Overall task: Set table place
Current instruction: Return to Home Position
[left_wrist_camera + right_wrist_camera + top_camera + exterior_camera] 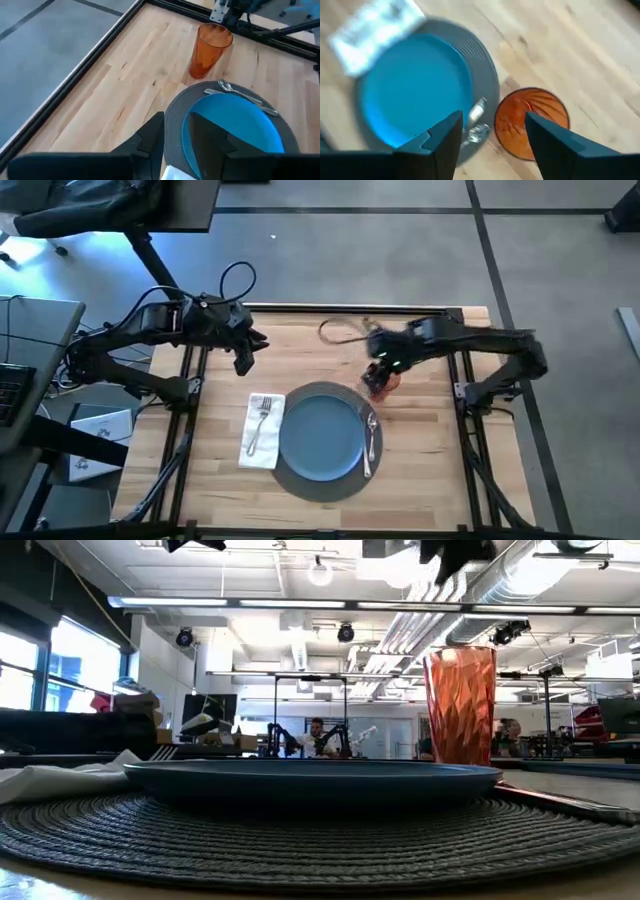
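Right wrist view: my right gripper point(492, 120), wide open and empty, hangs over the orange tumbler point(535, 100), between three and four o'clock of the blue plate point(415, 85); I'd lift straight up before retracting. Left gripper point(243, 358) idles open, holding nothing.

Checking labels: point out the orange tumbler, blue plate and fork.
orange tumbler point(209, 55), left wrist view, side wall.
blue plate point(320, 436), high view, its centre.
fork point(261, 425), high view, mid-handle.

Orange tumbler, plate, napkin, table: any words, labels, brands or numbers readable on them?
None readable. The translucent orange tumbler, blue round plate, white paper napkin and light-wood table show no print.
The pale items beside the table are too small to read.
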{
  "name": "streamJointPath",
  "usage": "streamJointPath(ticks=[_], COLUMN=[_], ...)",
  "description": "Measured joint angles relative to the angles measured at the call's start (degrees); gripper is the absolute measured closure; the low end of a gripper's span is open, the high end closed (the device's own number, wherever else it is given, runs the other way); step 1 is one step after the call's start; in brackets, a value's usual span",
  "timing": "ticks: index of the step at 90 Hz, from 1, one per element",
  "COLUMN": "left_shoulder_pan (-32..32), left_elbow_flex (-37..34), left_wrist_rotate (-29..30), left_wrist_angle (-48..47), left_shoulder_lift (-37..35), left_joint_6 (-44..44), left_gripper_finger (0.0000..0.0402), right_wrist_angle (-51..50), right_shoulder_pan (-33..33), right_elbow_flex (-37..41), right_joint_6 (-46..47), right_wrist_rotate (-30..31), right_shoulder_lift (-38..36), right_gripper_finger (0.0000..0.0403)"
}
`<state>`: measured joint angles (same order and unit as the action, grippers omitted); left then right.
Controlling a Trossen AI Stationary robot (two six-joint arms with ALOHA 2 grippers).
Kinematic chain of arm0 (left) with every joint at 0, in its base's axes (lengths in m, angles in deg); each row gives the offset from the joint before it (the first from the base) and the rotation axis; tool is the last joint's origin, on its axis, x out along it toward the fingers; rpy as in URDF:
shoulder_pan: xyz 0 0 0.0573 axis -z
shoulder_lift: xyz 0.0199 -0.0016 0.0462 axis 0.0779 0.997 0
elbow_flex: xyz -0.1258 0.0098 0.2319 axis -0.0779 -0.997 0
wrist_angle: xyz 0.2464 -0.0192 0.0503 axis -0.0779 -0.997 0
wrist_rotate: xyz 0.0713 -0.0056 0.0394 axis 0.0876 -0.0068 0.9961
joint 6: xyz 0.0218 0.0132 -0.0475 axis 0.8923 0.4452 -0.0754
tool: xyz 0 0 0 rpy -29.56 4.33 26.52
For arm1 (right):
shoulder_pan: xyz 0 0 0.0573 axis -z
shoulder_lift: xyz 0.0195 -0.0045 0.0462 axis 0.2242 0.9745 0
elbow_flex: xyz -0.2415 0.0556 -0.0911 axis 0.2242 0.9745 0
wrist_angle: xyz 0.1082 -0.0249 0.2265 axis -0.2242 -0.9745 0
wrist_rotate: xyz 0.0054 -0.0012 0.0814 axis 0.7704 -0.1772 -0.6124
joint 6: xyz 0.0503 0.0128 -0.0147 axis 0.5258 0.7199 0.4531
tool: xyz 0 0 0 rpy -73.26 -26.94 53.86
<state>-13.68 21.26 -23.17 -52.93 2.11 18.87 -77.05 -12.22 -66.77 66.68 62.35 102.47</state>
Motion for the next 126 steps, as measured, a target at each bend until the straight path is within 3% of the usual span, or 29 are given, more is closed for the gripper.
streamJointPath(ticks=[19,30,43,58,72,82,95,111,126], left_shoulder_pan=[0.00,-0.02,-0.02,-0.02,-0.04,-0.04,0.00,-0.02,-0.04], left_elbow_flex=[0.00,0.00,0.00,0.00,0.00,0.00,0.00,0.00,0.00], left_wrist_rotate=[-0.03,-0.07,0.12,0.26,-1.04,-1.02,-1.02,1.12,2.02], left_wrist_angle=[0.00,0.15,0.73,2.42,2.45,2.47,2.20,1.15,1.39], left_shoulder_lift=[0.00,0.00,0.00,0.00,0.00,0.00,-0.01,-0.02,0.03], left_joint_6=[-2.96,-4.57,-5.51,-7.37,-9.37,-12.52,-15.02,-13.13,-12.96], left_gripper_finger=[0.0326,0.0326,0.0326,0.0326,0.0326,0.0326,0.0326,0.0326,0.0326], right_wrist_angle=[3.63,9.19,18.02,32.80,51.90,60.89,64.16,65.08,75.05], right_shoulder_pan=[0.02,0.02,0.00,0.00,0.00,0.00,0.00,0.00,0.00], right_elbow_flex=[7.46,16.45,30.10,46.64,60.57,68.59,73.43,78.53,85.89], right_joint_6=[0.89,1.01,1.00,-1.73,-10.19,-13.52,-17.89,-19.49,-18.05], right_wrist_rotate=[-1.52,-2.31,-7.39,-12.57,-15.36,-18.57,-24.67,-25.60,-27.36], right_shoulder_lift=[-21.14,-34.11,-49.46,-65.24,-76.36,-82.15,-81.13,-82.16,-82.11], right_gripper_finger=[0.0276,0.0327,0.0391,0.0396,0.0402,0.0403,0.0403,0.0403,0.0403])
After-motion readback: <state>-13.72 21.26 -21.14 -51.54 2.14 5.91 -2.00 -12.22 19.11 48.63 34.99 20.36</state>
